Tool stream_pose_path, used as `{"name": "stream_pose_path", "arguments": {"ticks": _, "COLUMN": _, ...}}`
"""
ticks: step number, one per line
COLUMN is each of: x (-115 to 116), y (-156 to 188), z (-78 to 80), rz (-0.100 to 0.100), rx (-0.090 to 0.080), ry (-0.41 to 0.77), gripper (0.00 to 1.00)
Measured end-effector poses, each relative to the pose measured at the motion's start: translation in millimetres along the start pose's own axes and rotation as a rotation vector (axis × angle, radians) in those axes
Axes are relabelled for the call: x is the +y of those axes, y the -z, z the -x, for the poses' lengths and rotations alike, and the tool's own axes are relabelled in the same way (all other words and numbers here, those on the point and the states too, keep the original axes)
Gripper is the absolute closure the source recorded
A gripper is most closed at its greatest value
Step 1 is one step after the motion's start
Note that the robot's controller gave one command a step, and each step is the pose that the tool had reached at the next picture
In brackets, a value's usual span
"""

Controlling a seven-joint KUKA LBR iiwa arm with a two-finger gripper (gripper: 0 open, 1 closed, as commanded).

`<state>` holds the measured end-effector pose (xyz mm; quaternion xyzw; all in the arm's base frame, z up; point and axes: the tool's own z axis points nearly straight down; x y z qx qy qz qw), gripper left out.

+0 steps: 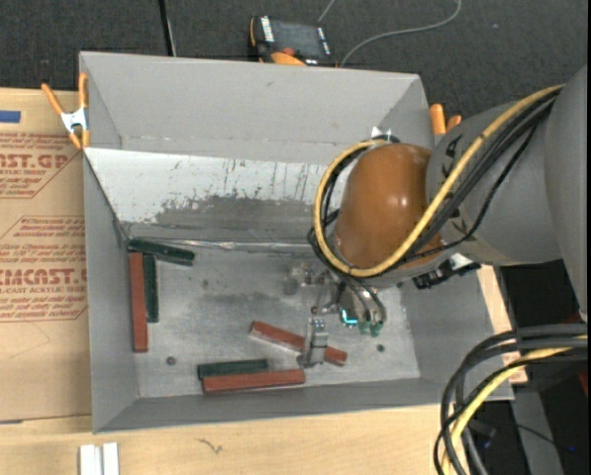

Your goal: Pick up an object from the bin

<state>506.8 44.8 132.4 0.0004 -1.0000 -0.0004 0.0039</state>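
Although the gripper [318, 348] is seen down at the short red bar [275, 334], which lies slantwise towards the near right of the grey metal bin [226, 295], nothing is seen lifted. The pick is therefore judged not yet made, and whether the gripper is open or closed cannot be told. The floor is scuffed and mostly bare. A dark green bar [233, 368] and a long red bar [253, 381] lie near, along the front wall.

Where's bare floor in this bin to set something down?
Mid-bin floor is bare, between the left-hand sticks and the gripper. Crowded: the near wall, with a green stick and long red stick, and the short red stick at the gripper.
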Motion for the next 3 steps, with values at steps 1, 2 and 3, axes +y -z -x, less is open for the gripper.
{"name": "stream_pose_path", "arguments": {"ticks": 1, "x": -14, "y": -66, "z": -10.0, "rz": 0.000, "rx": -0.001, "ry": -0.055, "gripper": 0.00}}
{"name": "stream_pose_path", "arguments": {"ticks": 2, "x": -14, "y": -60, "z": -8.2, "rz": 0.001, "rx": -0.001, "ry": -0.053, "gripper": 1.00}}
{"name": "stream_pose_path", "arguments": {"ticks": 3, "x": -9, "y": 114, "z": 60.8, "rz": -0.002, "rx": -0.019, "ry": 0.267, "gripper": 1.00}}
